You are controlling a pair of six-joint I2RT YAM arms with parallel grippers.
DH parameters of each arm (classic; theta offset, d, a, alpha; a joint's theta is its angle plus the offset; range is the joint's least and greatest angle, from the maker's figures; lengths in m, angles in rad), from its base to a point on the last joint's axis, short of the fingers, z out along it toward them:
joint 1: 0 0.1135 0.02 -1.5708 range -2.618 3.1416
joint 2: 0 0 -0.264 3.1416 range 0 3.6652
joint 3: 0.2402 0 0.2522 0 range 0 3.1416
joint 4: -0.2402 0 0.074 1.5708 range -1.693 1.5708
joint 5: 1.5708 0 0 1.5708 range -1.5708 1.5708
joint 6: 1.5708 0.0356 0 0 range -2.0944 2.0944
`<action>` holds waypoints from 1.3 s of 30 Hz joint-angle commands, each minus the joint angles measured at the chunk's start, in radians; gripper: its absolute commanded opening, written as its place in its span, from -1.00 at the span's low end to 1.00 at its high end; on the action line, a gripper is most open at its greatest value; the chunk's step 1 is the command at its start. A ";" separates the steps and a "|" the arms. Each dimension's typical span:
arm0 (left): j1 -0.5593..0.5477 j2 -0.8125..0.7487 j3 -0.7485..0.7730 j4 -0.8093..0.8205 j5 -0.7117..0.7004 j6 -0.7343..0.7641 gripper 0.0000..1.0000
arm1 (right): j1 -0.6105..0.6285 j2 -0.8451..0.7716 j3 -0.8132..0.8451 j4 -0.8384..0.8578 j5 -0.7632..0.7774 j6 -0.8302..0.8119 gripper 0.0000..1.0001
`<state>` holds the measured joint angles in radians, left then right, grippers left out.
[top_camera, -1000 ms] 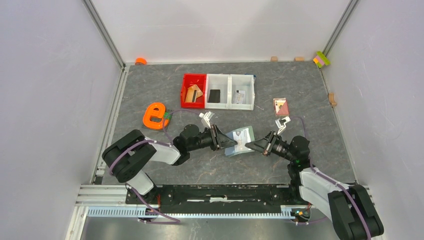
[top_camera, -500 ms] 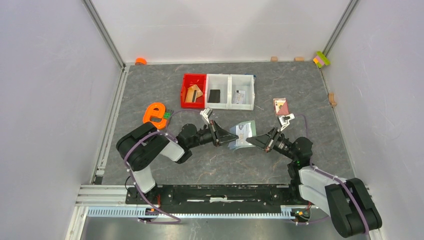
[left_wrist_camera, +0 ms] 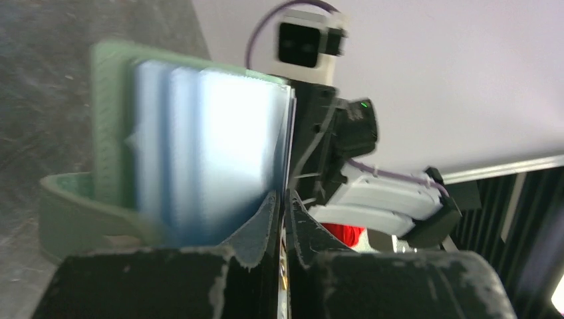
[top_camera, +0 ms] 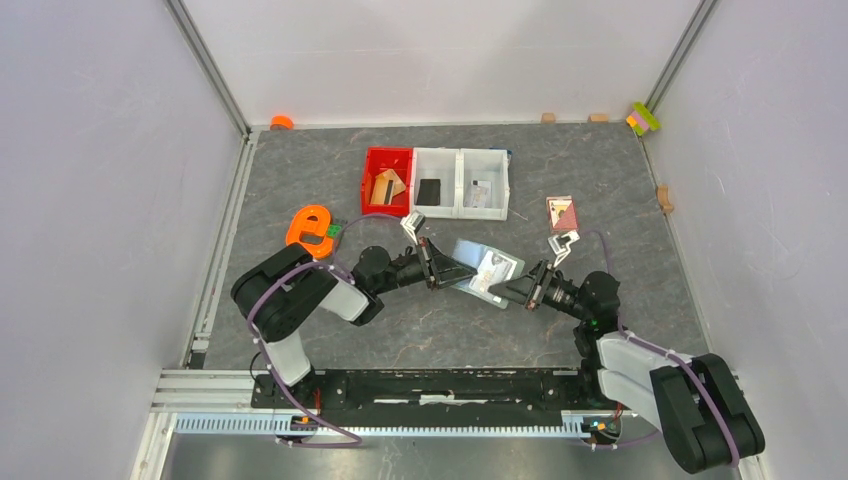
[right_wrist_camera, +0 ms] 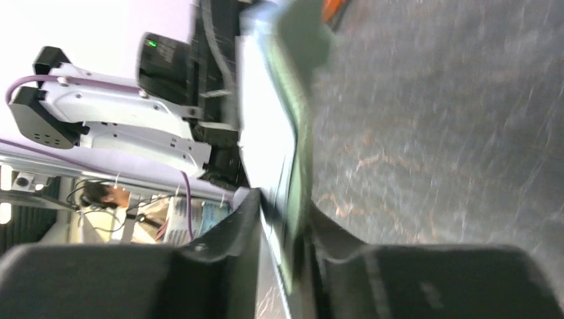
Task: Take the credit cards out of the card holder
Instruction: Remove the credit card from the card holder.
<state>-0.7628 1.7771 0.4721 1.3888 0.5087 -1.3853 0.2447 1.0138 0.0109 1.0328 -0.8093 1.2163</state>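
Your left gripper (top_camera: pixel 452 275) pinches one edge of the sage-green card holder (top_camera: pixel 487 268), tilted at mid-table with pale blue credit cards (left_wrist_camera: pixel 219 153) in its pocket. Your right gripper (top_camera: pixel 506 291) straddles the opposite edge; whether it clamps is unclear. The grey marbled table (top_camera: pixel 620 200) carries red and white bins (top_camera: pixel 458 182) beyond, with white walls (top_camera: pixel 450 60) around.

Two arms (top_camera: pixel 300 300) in white and black shells, purple cables (top_camera: pixel 262 300), black jaws.

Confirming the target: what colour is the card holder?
The card holder is sage green; left wrist view shows it best.
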 commanded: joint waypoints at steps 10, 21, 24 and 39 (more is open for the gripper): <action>0.002 -0.082 -0.006 0.005 0.100 0.023 -0.96 | 0.021 0.030 0.074 -0.186 -0.049 -0.176 -0.69; -0.004 -0.319 0.038 -0.771 -0.052 0.425 -0.96 | 0.020 0.048 0.122 -0.580 0.046 -0.460 -1.00; -0.004 -0.381 0.056 -0.893 -0.085 0.505 -0.89 | 0.019 0.070 0.147 -0.688 0.099 -0.555 -1.00; -0.056 -0.288 0.375 -1.582 -0.436 0.843 0.22 | 0.027 0.138 0.258 -0.870 0.219 -0.723 0.55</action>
<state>-0.8158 1.4124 0.7578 -0.0429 0.1635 -0.6640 0.2630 1.1389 0.2649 0.1284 -0.5949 0.4904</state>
